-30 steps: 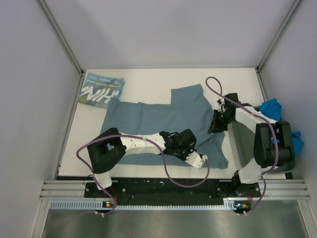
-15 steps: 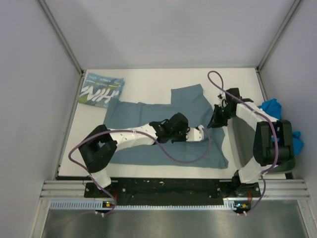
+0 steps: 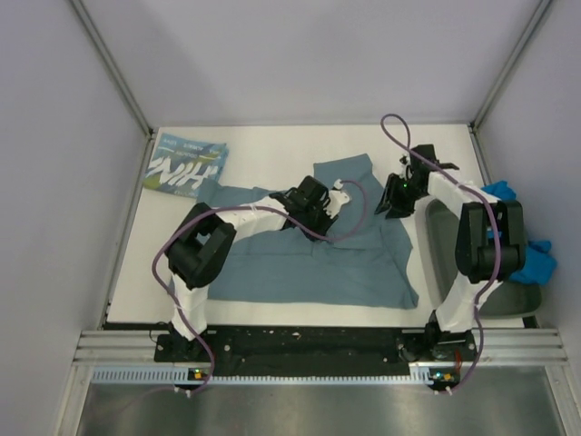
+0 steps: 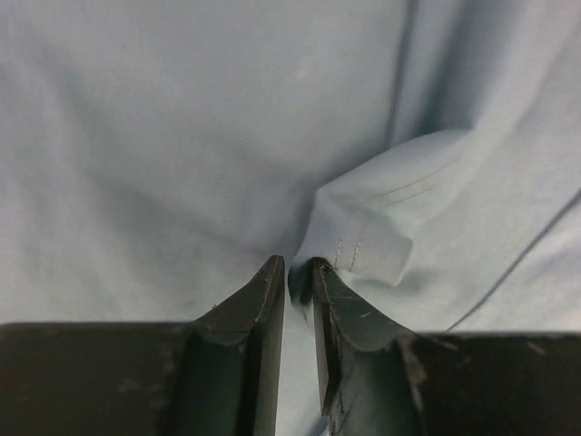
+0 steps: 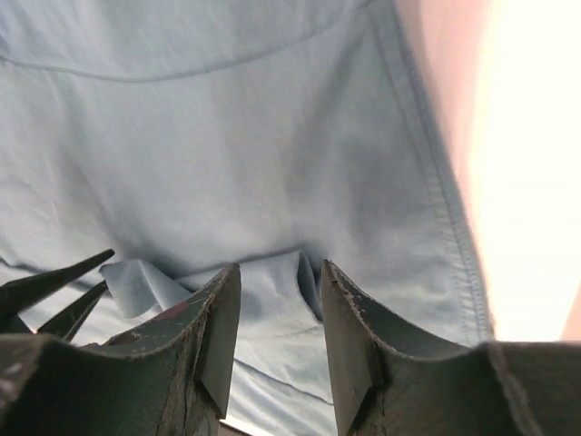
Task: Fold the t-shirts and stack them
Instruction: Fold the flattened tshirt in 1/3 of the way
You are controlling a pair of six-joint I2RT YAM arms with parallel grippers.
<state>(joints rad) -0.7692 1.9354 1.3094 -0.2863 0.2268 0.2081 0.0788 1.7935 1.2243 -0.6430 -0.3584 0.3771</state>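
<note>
Table [image 3: 272, 150] carries the slate-teal shirt [image 3: 300, 263] spread across its middle, the folded NIH shirt [image 3: 186, 168] at 10 o'clock and the bright blue shirt [image 3: 536, 259] bunched at 3 o'clock. Folding the slate-teal one looks barely begun; the next move calls for firm holds near its 1 o'clock part. Only the wrist views show the grips. The left gripper [image 4: 297, 270] has its jaws slightly open at a hem fold [image 4: 372, 250]. The right gripper [image 5: 277, 272] has its jaws parted, straddling a ridge.
</note>
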